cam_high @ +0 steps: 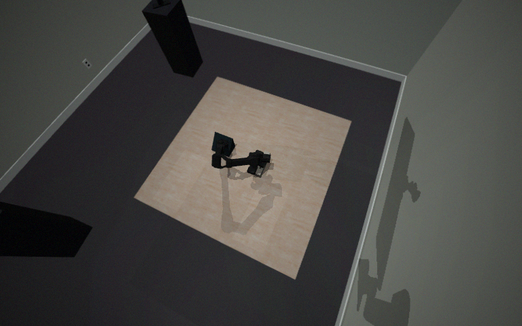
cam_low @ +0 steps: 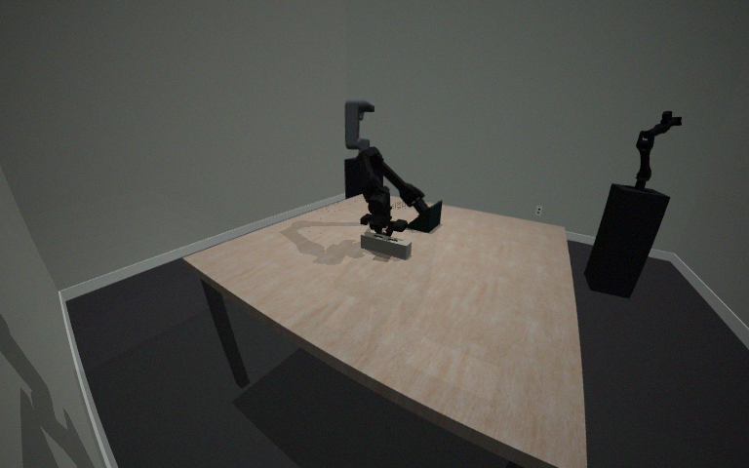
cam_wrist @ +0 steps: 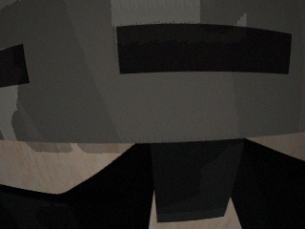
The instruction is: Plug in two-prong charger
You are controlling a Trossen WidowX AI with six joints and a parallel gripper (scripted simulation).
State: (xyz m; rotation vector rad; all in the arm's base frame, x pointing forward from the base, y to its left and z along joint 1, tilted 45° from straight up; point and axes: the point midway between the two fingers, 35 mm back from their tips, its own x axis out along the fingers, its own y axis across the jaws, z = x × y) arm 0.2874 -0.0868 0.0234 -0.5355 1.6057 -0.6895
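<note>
Lower centre, wrist view: my fingers clench the dark charger [cam_wrist: 193, 181]
Power strip [cam_low: 385, 246] [cam_wrist: 176, 107]: across upper frame, slots dark
Prongs: unseen; square up, press straight, evenly

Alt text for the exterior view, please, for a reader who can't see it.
A black six-joint robot arm reaches down to a pale grey box-shaped power strip on a light wooden table, its black gripper closed just above the strip's top. Behind, another black arm stands on a dark pedestal.
</note>
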